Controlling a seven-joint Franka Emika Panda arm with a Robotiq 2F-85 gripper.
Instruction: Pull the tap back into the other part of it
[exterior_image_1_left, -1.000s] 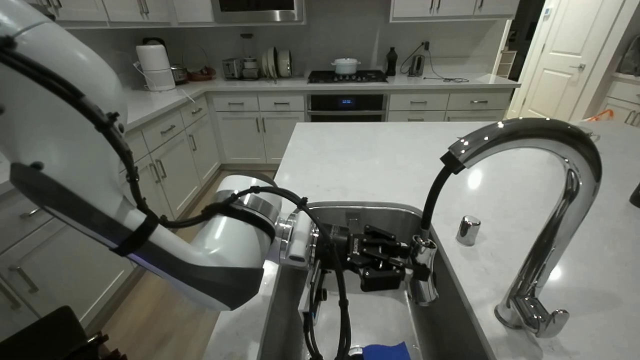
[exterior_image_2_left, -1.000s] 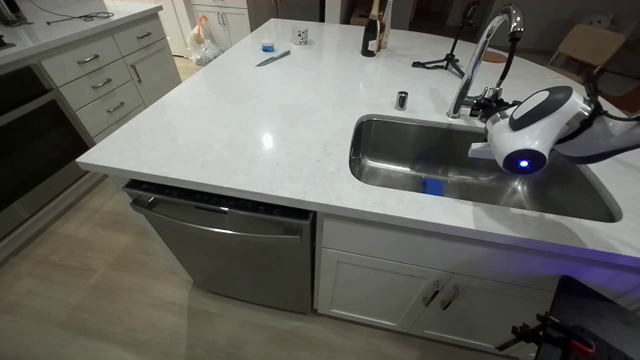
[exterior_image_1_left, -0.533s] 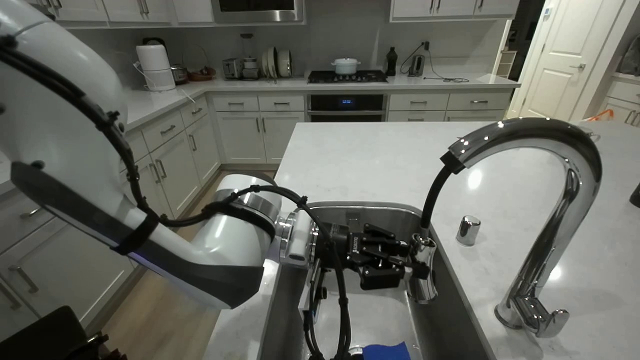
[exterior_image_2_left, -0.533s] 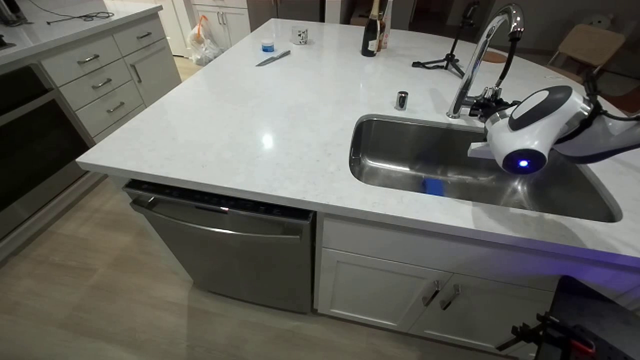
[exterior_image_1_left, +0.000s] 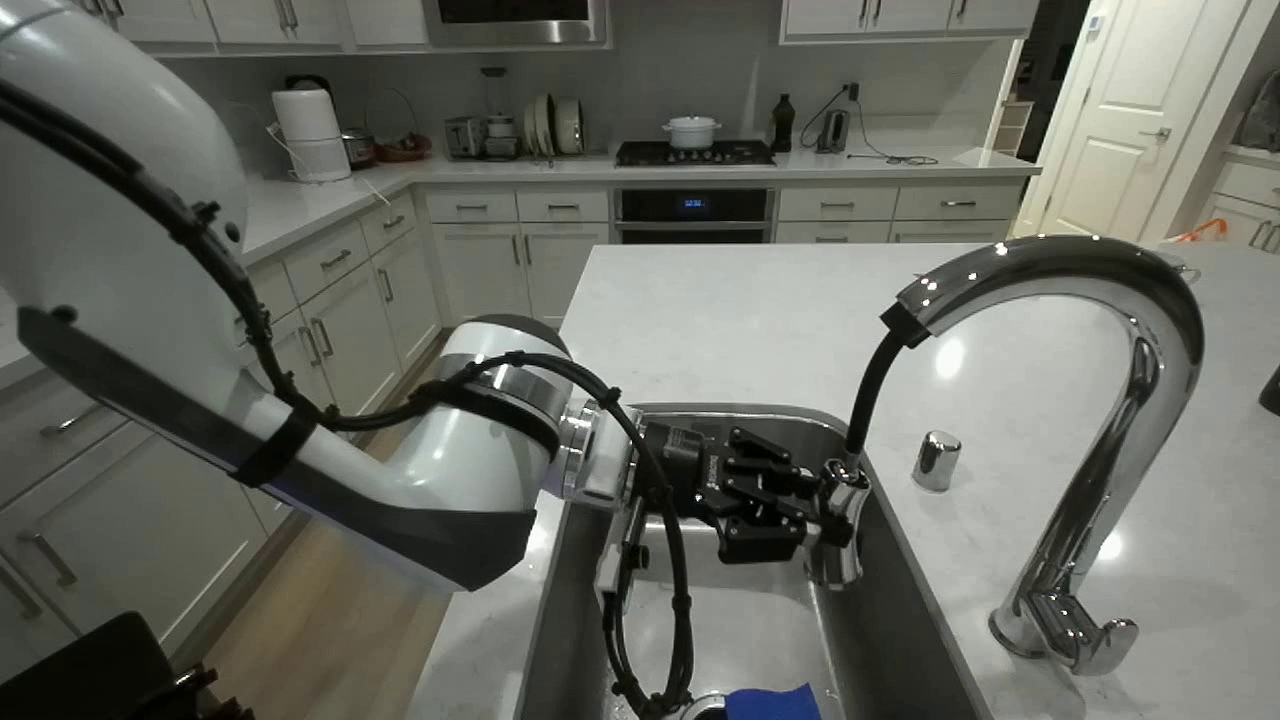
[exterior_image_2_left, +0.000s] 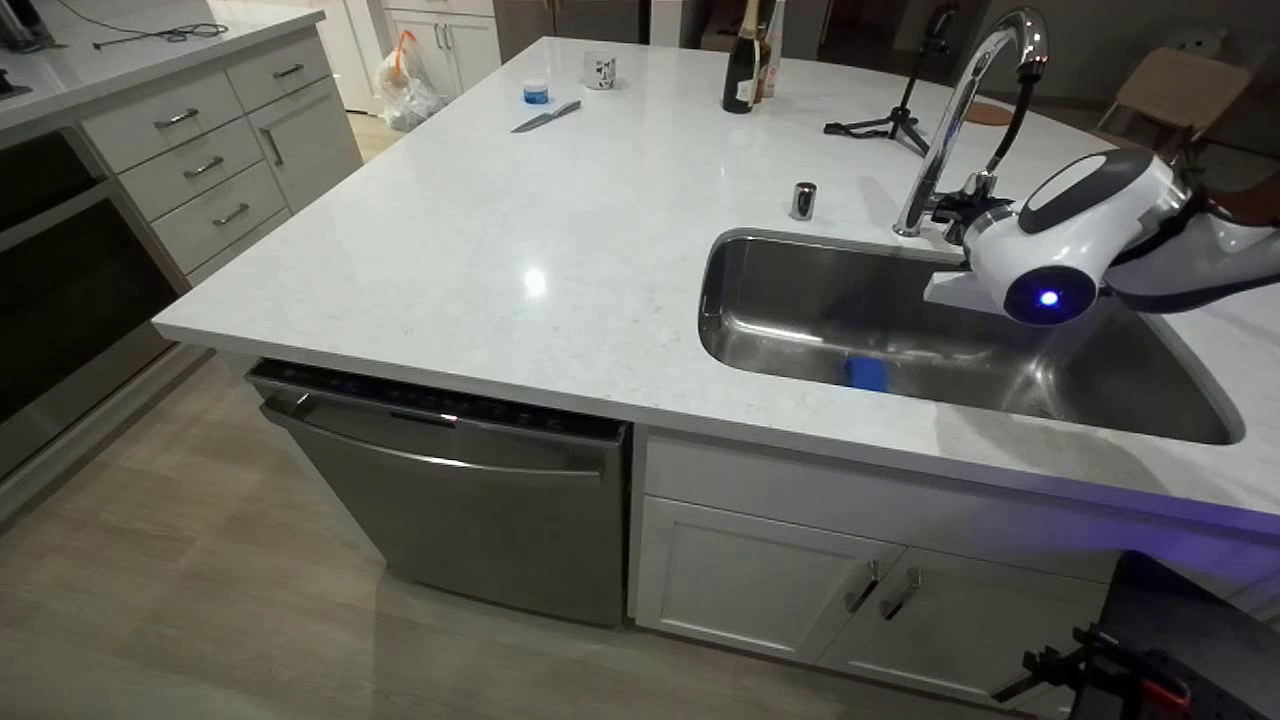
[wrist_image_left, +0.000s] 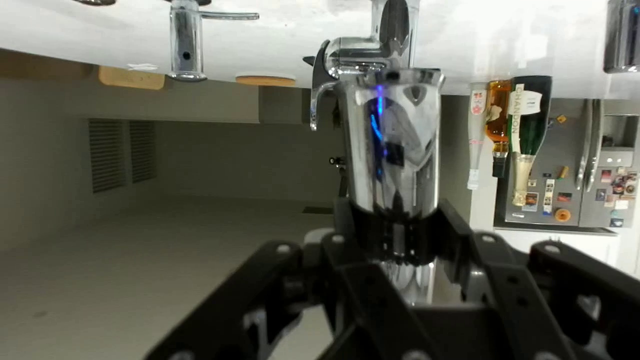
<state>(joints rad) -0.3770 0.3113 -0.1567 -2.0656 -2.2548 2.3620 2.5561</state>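
Kitchen island (exterior_image_1_left: 740, 320): white top, steel sink (exterior_image_1_left: 900, 620) set in.
Spray head (wrist_image_left: 392, 145): below the spout mouth (exterior_image_1_left: 906, 324) of the gooseneck faucet (exterior_image_1_left: 1178, 345), joined to it by the black hose (exterior_image_1_left: 872, 395).
Gripper (wrist_image_left: 397, 232): jaws clamped around the spray head's middle.
Spout mouth: slants, so a spray head arriving off that line may catch and jam.
Chrome: smooth, so it could turn in the jaws under push.
Black hose: might bunch outside if it fails to retract.
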